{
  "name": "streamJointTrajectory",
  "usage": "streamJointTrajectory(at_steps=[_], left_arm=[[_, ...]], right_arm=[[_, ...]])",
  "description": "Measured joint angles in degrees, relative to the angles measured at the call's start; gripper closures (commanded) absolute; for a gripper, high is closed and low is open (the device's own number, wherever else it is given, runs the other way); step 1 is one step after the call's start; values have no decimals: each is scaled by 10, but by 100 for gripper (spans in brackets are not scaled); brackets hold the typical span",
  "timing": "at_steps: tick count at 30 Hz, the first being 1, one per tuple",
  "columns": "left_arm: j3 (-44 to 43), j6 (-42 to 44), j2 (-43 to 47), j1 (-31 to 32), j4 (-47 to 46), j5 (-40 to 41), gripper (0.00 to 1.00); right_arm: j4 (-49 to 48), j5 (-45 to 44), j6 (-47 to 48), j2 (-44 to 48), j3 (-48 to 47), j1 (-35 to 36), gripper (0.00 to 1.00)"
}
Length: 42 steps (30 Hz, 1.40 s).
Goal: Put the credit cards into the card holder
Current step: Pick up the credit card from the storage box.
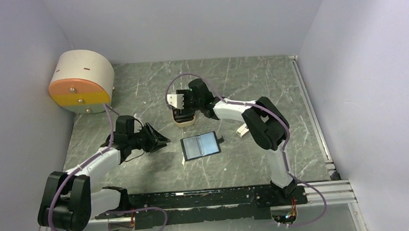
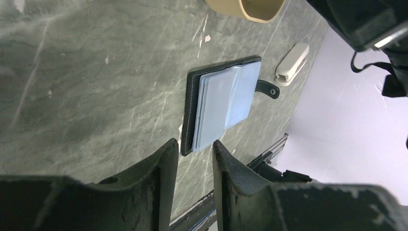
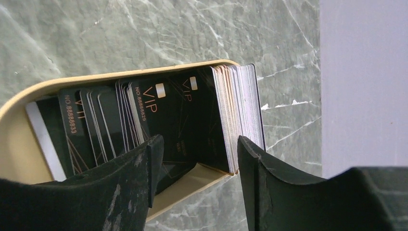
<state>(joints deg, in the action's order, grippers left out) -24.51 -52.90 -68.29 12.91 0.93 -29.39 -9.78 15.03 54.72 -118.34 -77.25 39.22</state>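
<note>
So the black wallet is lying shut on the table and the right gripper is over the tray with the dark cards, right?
Not quite. The small black bifold wallet lies open, blue-grey pockets facing up, as the left wrist view shows. The rest holds: the right gripper is over the beige oblong tray holding the dark plastic cards.

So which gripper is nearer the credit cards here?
Right. The right gripper hangs open directly at the credit cards standing in the beige tray. The left gripper, also open, sits left of that tray in the top view, closer to the open card holder.
</note>
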Motion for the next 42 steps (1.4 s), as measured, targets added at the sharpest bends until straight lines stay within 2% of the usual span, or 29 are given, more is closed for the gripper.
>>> streamJointTrajectory(at_steps=[9,15,42], left_arm=[[14,2,-3,-2,-23,-19,62],[28,2,-7,-7,-40,-28,62],[49,-18,-25,-8,-81,-41,62]], right_arm=[[-7,-22,73,-50,-47,0,39],[-14,-46,97,-73,-62,1,44],[-19,-52,103,-63,-62,3,69]])
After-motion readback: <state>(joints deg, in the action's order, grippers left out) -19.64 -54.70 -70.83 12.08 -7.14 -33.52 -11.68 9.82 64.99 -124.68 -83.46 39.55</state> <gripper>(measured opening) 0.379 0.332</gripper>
